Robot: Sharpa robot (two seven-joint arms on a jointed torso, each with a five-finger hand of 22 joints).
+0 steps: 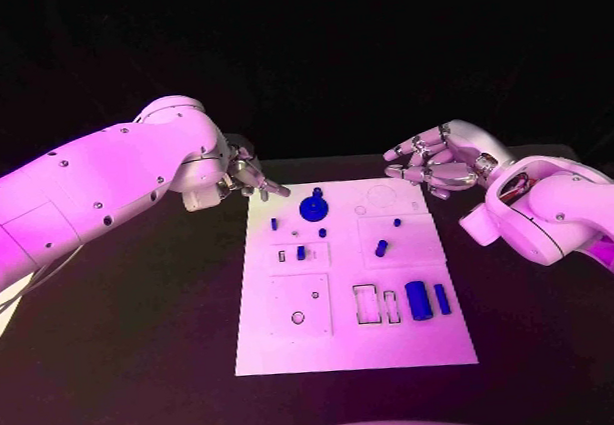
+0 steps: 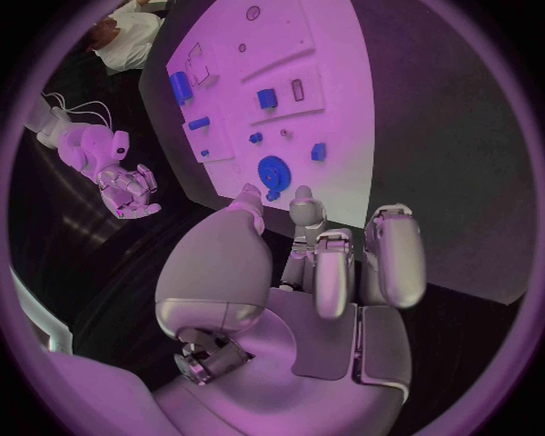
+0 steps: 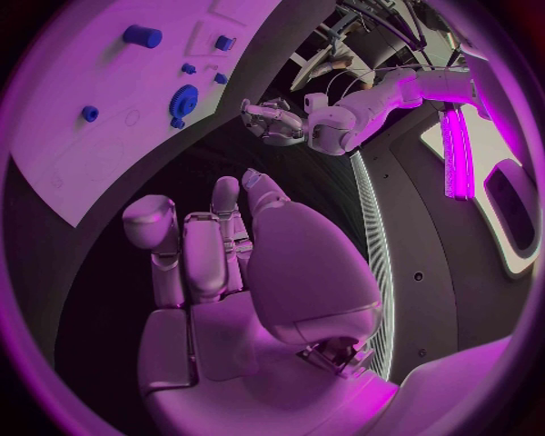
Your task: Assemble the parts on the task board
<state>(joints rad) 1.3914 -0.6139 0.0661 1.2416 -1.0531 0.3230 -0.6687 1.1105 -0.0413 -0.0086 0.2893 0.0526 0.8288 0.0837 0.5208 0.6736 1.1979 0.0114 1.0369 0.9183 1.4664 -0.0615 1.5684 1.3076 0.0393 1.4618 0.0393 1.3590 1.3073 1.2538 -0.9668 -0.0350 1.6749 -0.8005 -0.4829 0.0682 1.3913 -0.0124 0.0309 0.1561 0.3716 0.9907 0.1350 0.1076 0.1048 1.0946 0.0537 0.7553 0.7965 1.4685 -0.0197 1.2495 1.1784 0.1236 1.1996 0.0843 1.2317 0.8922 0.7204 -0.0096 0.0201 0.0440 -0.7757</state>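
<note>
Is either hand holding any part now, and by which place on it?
Nothing is held. The left hand and the right hand hover at the board's far corners, fingers apart.

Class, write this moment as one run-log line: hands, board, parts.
left hand: open, at board's far left corner | right hand: open, off far right corner | board: flat on table | gear: on board | nothing held

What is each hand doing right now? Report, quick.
Left hand: open, holding nothing, at the far left corner of the task board.
Right hand: open, holding nothing, off the board's far right corner.
</note>
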